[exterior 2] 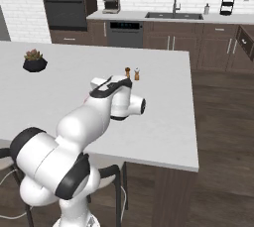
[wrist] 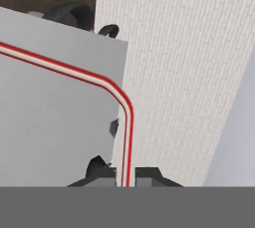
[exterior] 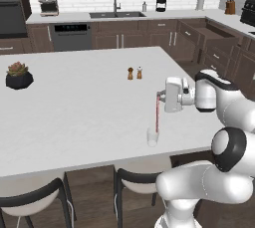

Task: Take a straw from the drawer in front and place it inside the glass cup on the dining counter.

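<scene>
My gripper (exterior: 160, 95) is shut on the top of the straw (exterior: 157, 115), a thin red-pink stick that hangs nearly upright. Its lower end reaches down to the mouth of the glass cup (exterior: 152, 137), a small clear tumbler near the front right edge of the dining counter (exterior: 74, 107). In the hand view the straw (wrist: 127, 122) runs up between my fingertips (wrist: 148, 173) and bends off to the left over the white counter top (wrist: 50, 122). The drawer (exterior: 213, 32) stands pulled out in the dark-brown cabinets at the back right.
Two small shakers (exterior: 134, 73) stand mid-counter, beyond the cup. A potted succulent (exterior: 19, 75) sits at the counter's far left. Dark stools (exterior: 139, 182) are tucked under the near edge. My arm (exterior 2: 111, 102) hides the cup in the right base view.
</scene>
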{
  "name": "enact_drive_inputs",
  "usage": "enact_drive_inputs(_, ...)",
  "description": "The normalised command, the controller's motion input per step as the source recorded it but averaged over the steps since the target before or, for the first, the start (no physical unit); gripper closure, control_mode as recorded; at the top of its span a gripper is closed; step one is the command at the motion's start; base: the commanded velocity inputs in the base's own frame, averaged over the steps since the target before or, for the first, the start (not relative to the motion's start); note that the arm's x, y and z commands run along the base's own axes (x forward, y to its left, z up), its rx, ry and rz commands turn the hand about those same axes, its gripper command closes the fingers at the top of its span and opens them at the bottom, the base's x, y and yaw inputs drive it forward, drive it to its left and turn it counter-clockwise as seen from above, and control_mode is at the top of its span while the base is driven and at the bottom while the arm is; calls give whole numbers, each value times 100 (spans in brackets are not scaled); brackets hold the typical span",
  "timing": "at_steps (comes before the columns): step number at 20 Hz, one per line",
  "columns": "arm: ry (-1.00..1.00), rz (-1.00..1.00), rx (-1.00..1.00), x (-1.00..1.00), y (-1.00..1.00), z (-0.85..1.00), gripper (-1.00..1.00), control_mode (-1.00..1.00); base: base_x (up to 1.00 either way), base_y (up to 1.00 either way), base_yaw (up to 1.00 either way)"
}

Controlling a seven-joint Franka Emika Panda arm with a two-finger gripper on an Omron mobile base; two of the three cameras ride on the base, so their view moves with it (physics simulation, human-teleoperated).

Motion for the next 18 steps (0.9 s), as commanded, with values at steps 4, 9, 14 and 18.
enact_drive_inputs(4, -13, 3, -2, 24, 0, -29, 100, -100, 0, 0, 0)
enact_drive_inputs(9, -15, 3, -2, 14, 0, -23, 100, -100, 0, 0, 0)
enact_drive_inputs(14, -14, 3, -2, 1, 0, -35, 100, -100, 0, 0, 0)
enact_drive_inputs(18, -14, 4, -3, 0, 0, -51, 100, -100, 0, 0, 0)
